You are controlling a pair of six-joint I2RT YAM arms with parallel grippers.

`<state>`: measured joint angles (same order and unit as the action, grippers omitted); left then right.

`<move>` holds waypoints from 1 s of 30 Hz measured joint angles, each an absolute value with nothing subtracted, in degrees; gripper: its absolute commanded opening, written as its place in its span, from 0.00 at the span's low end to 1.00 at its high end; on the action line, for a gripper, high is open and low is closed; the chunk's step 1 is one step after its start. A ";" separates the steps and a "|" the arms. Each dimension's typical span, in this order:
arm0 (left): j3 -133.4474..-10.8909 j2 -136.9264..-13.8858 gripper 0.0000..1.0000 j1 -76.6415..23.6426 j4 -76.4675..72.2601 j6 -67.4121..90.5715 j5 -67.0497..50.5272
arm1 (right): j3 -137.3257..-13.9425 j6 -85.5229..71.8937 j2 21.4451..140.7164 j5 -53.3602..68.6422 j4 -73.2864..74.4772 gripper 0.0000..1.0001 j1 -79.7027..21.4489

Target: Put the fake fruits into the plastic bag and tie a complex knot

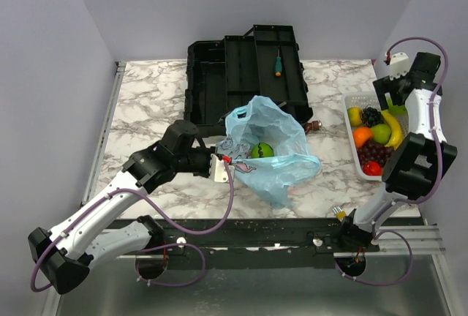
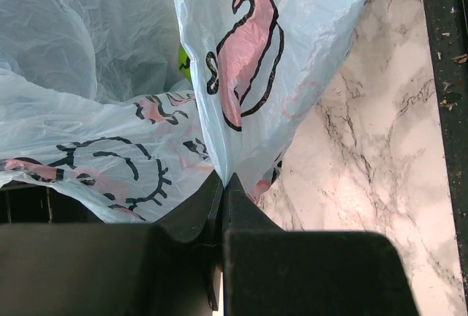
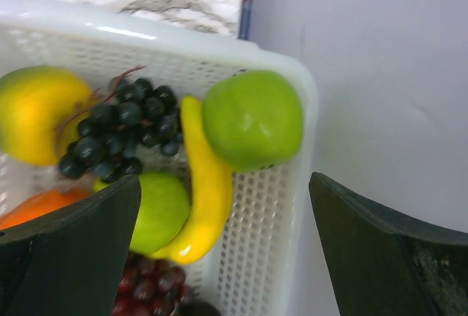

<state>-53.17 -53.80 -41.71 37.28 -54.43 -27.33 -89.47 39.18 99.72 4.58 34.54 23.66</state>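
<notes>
The blue plastic bag (image 1: pixel 284 134) lies in the middle of the marble table (image 1: pixel 146 104), its mouth open, with one green fruit (image 1: pixel 262 151) inside. My left gripper (image 2: pixel 223 184) is pinched tight on the bag's edge. My right gripper (image 3: pixel 219 190) hangs wide apart, holding nothing, over the white basket (image 3: pixel 265 213) with the banana (image 3: pixel 208 184), a green apple (image 3: pixel 252 118) and dark grapes (image 3: pixel 121 129).

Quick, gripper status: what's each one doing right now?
Left gripper: shut on the plastic bag.
Right gripper: open, holding nothing, over the white basket.
</notes>
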 measured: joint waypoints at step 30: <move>-52.99 -52.82 0.00 -41.71 37.34 -54.70 -27.31 | -99.35 42.35 105.43 4.34 37.65 0.45 22.81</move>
<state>-52.99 -52.82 -41.71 37.34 -54.70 -27.31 -99.35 42.35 105.43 4.34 37.65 22.81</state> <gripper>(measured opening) 0.009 0.621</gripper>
